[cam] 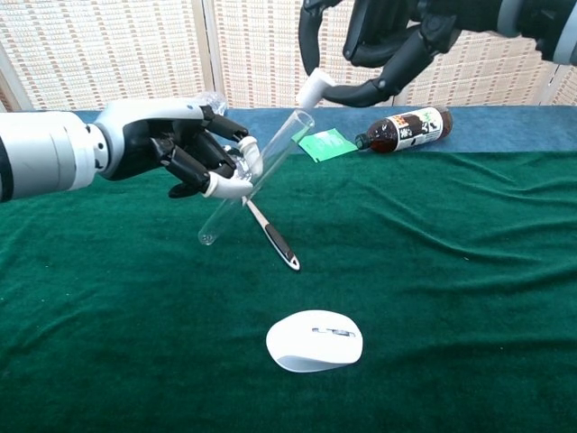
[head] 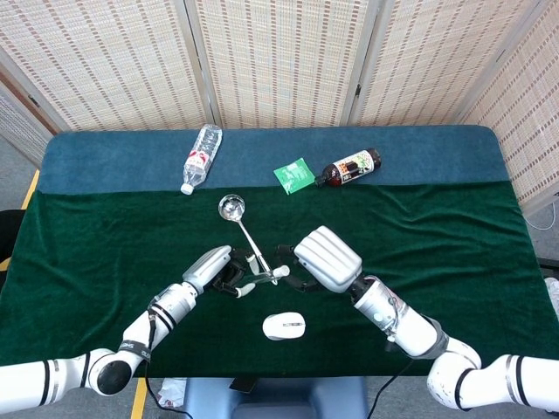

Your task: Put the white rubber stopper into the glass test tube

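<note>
R robot hand (cam: 392, 41) holds stopper (cam: 311, 90) just above tilted tube (cam: 257, 178) mouth.

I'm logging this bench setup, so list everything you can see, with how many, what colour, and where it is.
glass test tube: one, clear, tilted, held above the cloth by the left hand
white rubber stopper: one, white, in the right hand, just above the tube's open upper end
metal ladle: one, silver with a dark grip, on the green cloth at centre
computer mouse: one, white, near front edge
plastic water bottle: one, clear, lying on the blue strip at back left
dark glass bottle: one, brown, lying on the blue strip
small packet: one, green, beside the dark bottle
table cloth: green with a blue back strip
left hand: holds the tube
right hand: holds the stopper
</note>
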Motion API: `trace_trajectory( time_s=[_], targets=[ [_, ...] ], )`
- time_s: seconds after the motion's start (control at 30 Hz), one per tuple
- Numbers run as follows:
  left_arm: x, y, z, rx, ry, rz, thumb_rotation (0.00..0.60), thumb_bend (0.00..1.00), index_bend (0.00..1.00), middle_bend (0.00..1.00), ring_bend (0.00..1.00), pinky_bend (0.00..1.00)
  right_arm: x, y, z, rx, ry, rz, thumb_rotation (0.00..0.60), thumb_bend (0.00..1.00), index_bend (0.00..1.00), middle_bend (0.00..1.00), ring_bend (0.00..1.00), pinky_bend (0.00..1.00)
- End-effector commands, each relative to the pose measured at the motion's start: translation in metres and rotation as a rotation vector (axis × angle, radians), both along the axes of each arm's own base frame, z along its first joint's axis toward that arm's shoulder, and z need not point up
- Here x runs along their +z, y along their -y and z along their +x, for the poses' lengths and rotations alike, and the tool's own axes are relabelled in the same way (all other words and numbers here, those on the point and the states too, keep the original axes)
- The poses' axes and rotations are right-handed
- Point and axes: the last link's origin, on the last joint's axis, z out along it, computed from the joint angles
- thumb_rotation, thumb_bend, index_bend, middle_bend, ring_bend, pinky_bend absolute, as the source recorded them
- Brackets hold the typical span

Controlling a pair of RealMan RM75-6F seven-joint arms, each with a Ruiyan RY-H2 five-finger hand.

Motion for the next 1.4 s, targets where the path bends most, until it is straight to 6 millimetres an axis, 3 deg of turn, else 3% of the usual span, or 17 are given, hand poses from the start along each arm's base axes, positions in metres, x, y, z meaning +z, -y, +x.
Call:
trace_trajectory(
  time_s=[0.03,1.4],
  targets=[
    [-0.001,0.000,0.001,0.000,0.002,-0.002,0.600,0.50,0.65,0.88,0.84,0.85,-0.001,0.000,0.001,0.000,-0.003,0.002,0.589,0.54,0.67,1.00,1.00,1.00],
    [0.000,-0.003,-0.001,0.012,-0.013,-0.013,0.600,0.51,0.66,0.88,0.84,0.85,-0.019,0.005,0.003,-0.004,-0.077,0.012,0.589,0.54,0.67,1.00,1.00,1.00]
  ],
)
